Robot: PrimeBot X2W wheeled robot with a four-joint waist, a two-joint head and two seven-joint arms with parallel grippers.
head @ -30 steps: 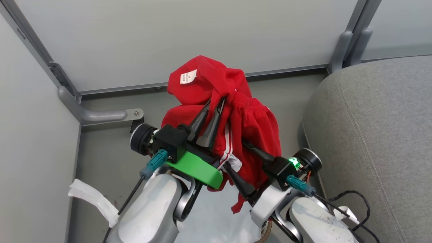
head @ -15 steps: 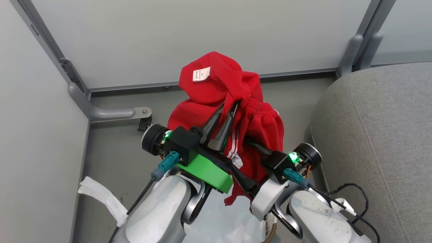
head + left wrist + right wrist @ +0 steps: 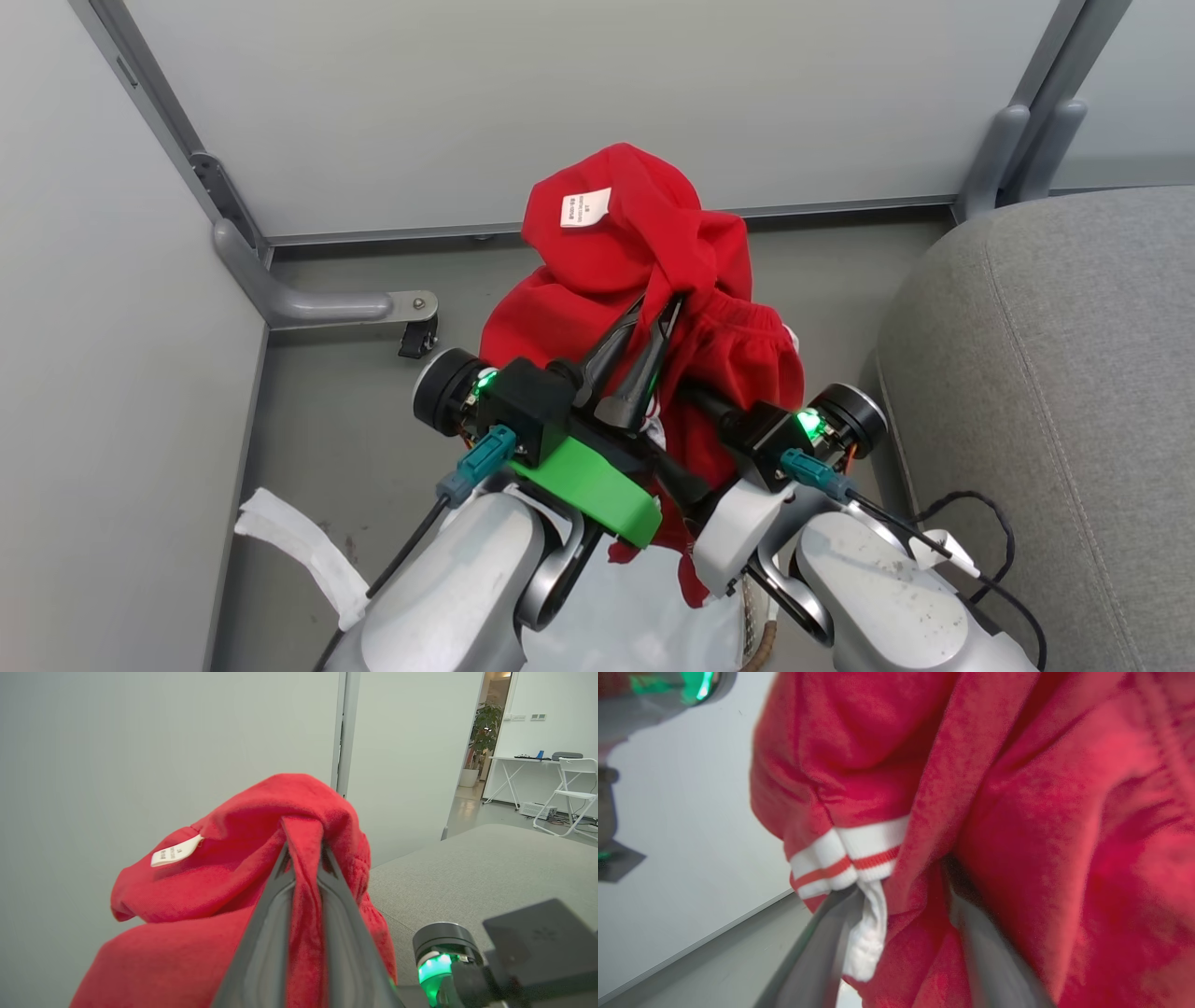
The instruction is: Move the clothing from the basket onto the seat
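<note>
1. Caught the bright red sportswear clothing [image 3: 644, 271] hoisted up in the air, bundled in a heap above the grey floor [image 3: 355, 420], clear of both basket and seat!
2. Saw the left gripper [image 3: 659, 303] clamped narrow on a raised fold near the top of that bundle, dark fingers almost together.
3. Confirmed it from the left wrist view: left gripper [image 3: 303, 849] pinching a ridge of the clothing [image 3: 224, 891] between both fingers, small white label [image 3: 176, 850] off to that view's left of the pinch.
4. Picked out the same label [image 3: 585, 207] in the head view, up on the far side of the bundle, toward the pale partition wall [image 3: 560, 93].
5. Found the right gripper [image 3: 674, 425] lower down, spread wide, fingers pushed into the near underside of the cloth.
6. Checked the right wrist view: right gripper [image 3: 901, 896] wide, red clothing [image 3: 1017, 812] bunched between the two fingers, a white cuff with thin red stripes [image 3: 850, 858] hanging against one finger. Couldn't make out any squeeze on the cloth.
7. Located the oval woven basket with brown wicker rim [image 3: 764, 644] at the head view's bottom edge, under both forearms, white cloth liner [image 3: 616, 616] showing, the lowest red tail dangling over it.
8. Noted a white strip hanging by the left arm's cable.
9. Placed the large grey upholstered seat [image 3: 1074, 373] on the robot's right, rounded edge near the hanging bundle, a strip of floor between them.
10. Glimpsed that seat [image 3: 467, 872] again in the left wrist view, behind the bundle.
</note>
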